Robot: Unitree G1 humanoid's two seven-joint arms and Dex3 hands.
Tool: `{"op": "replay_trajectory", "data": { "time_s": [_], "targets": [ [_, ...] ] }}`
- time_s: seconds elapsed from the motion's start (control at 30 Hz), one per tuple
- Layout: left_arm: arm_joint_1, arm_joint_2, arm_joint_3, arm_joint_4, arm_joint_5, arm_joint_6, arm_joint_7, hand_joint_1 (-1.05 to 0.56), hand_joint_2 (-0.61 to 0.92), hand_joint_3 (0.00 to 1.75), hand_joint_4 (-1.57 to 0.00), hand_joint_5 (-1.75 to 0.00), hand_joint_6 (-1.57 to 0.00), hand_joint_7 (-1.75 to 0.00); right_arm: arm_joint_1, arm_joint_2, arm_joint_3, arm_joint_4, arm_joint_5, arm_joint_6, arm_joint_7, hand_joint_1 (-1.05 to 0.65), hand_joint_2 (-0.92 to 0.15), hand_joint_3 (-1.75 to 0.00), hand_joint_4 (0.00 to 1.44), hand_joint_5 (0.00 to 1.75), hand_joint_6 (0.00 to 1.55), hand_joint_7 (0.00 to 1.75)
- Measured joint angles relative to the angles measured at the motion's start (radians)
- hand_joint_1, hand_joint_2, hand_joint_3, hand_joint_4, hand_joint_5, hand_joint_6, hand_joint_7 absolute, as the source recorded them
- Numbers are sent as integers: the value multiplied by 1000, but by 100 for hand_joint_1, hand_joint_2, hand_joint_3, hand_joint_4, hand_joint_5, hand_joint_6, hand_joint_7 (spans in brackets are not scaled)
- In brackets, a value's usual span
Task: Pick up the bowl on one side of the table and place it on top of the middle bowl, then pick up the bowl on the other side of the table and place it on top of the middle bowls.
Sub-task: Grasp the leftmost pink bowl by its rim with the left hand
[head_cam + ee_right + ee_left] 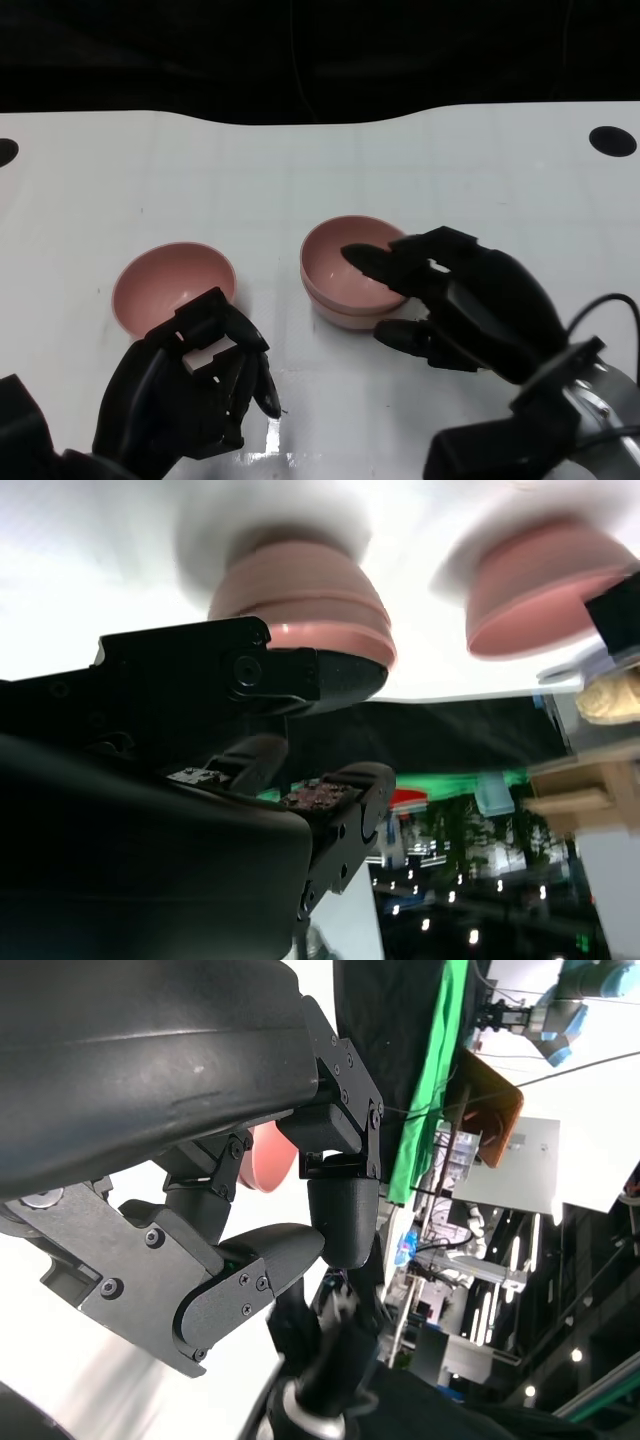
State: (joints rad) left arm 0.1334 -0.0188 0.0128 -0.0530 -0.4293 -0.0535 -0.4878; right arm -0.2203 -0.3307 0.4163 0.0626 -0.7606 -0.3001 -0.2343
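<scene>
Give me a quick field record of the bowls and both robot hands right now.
stack: two pink bowls nested, mid-table
single bowl: pink bowl, on the robot's left, upright, alone
right robot hand: at the stack's rim, a finger reaching over into the top bowl
left robot hand: near the single bowl, fingers curled, not holding it
progress: first bowl stacked; second not yet picked up

Left hand (195, 385) hovers with fingers (262, 380) curled loosely inward, right hand (470, 300) spread, fingers (365, 262) extended forward
</scene>
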Motion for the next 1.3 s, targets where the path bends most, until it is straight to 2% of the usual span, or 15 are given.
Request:
{"op": "replay_trajectory", "data": {
  "time_s": [0.1,0.27,0.43,0.57,0.6,0.67,0.73,0.77,0.87,0.93,1.03,1.07,1.1,1.2,1.3],
  "targets": [
    [0,0,0,0,36,-27,22,-32,47,114,-76,-166,-70,-146,76,-8,-48,-44,44,-64,-24,-39,-92,-9,42,94,71,19],
    [0,-5,-1,-3,83,-67,69,-28,56,98,-70,-146,-72,-110,179,-25,-112,-89,105,-141,-32,-28,-92,-9,56,101,82,26],
    [-2,0,0,-42,156,-116,120,-29,71,75,-57,-131,-59,-85,262,-38,-163,-103,160,-209,-29,-24,-92,-16,64,108,88,30],
    [-11,58,1,-53,279,-177,148,-34,90,37,-51,-113,-54,-59,306,-35,-190,-103,222,-249,-16,-24,-92,-20,69,113,94,35],
    [-14,70,2,-53,295,-194,153,-34,91,35,-50,-112,-54,-57,314,-33,-193,-102,232,-257,-12,-24,-92,-20,69,114,94,36],
    [-26,91,3,-53,330,-215,159,-38,92,27,-46,-96,-46,-41,326,-28,-203,-99,283,-275,8,-20,-91,-22,72,120,96,40],
    [-33,115,6,-53,353,-225,164,-39,92,25,-45,-92,-45,-38,338,-18,-215,-94,332,-289,26,-19,-90,-25,72,122,96,43],
    [-36,125,7,-54,370,-226,168,-42,92,22,-42,-84,-43,-28,343,-12,-219,-91,356,-294,37,-16,-83,-38,72,131,95,54],
    [-42,159,13,-60,434,-226,189,-43,92,18,-41,-74,-43,-18,357,11,-226,-81,418,-297,68,-12,-62,-77,73,142,89,75],
    [-45,176,18,-65,467,-226,207,-44,92,17,-41,-71,-43,-16,361,20,-234,-75,435,-300,81,-10,-58,-86,73,145,88,79],
    [-45,181,20,-69,482,-226,219,-44,92,16,-42,-70,-44,-14,362,30,-251,-71,444,-305,95,-10,-56,-89,73,146,87,80],
    [-47,187,19,-73,516,-225,227,-42,90,10,-36,-67,-44,-12,364,35,-255,-70,461,-305,107,-4,-47,-117,82,161,87,102],
    [-52,211,19,-83,576,-222,238,-41,90,6,-35,-66,-44,-10,368,48,-258,-69,494,-293,122,-2,-41,-130,84,167,85,115],
    [-87,285,29,-131,735,-192,278,-44,90,2,-32,-64,-44,-7,390,81,-262,-64,578,-227,171,-1,-36,-146,88,174,83,133],
    [-101,304,23,-172,821,-167,300,-49,91,2,-31,-61,-42,-4,404,98,-266,-73,603,-181,201,-2,-35,-151,89,175,81,142]
  ]
}}
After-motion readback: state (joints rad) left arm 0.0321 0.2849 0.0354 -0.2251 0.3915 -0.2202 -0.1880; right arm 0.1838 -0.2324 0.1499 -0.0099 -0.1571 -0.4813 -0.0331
